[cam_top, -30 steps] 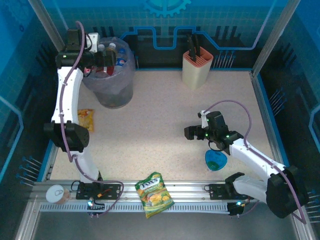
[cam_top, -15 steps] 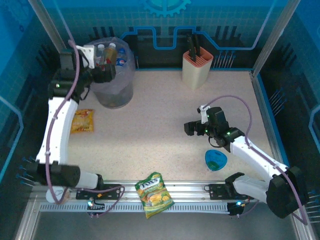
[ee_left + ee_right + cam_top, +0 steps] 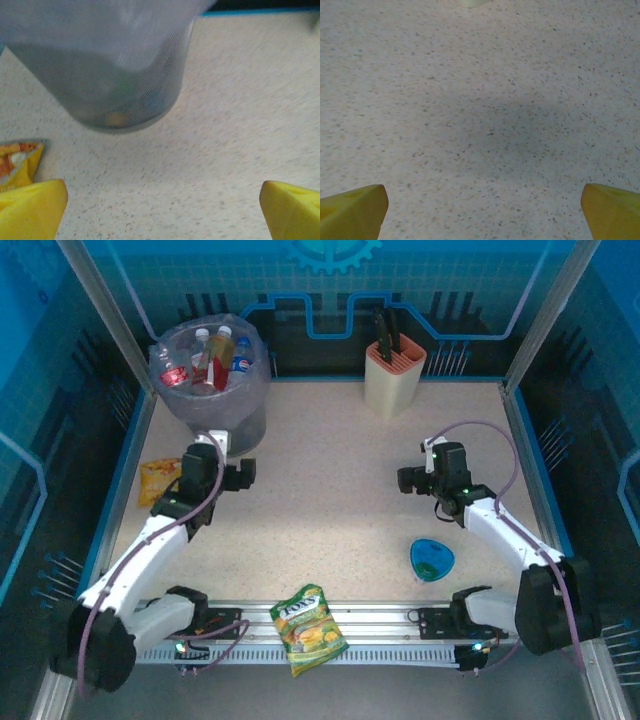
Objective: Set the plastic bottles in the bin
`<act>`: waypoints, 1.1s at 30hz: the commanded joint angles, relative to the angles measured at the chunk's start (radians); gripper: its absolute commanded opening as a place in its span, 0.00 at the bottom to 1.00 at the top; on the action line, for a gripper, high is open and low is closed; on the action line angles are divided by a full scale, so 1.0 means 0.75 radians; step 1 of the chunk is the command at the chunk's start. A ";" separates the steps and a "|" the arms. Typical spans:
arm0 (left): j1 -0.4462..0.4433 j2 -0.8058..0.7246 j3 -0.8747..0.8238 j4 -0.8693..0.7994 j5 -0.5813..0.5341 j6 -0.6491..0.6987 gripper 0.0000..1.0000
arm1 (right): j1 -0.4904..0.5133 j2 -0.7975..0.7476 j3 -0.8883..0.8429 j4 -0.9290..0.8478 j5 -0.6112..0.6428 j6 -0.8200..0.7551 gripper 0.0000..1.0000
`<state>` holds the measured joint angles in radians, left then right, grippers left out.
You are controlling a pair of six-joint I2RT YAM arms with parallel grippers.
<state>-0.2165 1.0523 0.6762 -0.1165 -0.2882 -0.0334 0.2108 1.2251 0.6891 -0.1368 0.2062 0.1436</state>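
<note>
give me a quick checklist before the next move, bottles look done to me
1. Left gripper open, nothing held: ok.
2. Right gripper open, nothing held: ok.
3. Bin upright at the table's far left: ok.
4. Plastic bottles standing inside the bin: ok.
5. Loose items on the table are snack bags, a blue bowl and a knife holder, not bottles: ok.
6. Full bottle count in the bin: cannot tell, the upper ones cover whatever lies below.

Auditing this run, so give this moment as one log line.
left tool: open, empty | right tool: open, empty | plastic bottles: in bin
</note>
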 commanded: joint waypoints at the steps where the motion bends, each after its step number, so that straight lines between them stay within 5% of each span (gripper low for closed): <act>1: 0.014 0.088 -0.091 0.366 -0.101 0.045 0.99 | -0.027 0.033 -0.050 0.170 0.021 -0.066 1.00; 12: 0.145 0.361 -0.241 0.804 -0.026 0.100 0.99 | -0.130 0.137 -0.203 0.555 0.030 -0.127 1.00; 18: 0.301 0.472 -0.310 1.045 0.197 -0.006 0.99 | -0.151 0.186 -0.262 0.778 0.052 -0.141 1.00; 26: 0.305 0.595 -0.306 1.163 0.281 0.007 0.99 | -0.209 0.266 -0.267 0.995 0.017 -0.125 1.00; 33: 0.307 0.635 -0.359 1.292 0.297 0.009 0.99 | -0.169 0.416 -0.418 1.425 -0.021 -0.174 1.00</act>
<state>0.0086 1.5070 0.4377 0.7528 -0.1001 -0.0242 0.0738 1.5234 0.4103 0.7528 0.1932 0.0311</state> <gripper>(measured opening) 0.992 0.996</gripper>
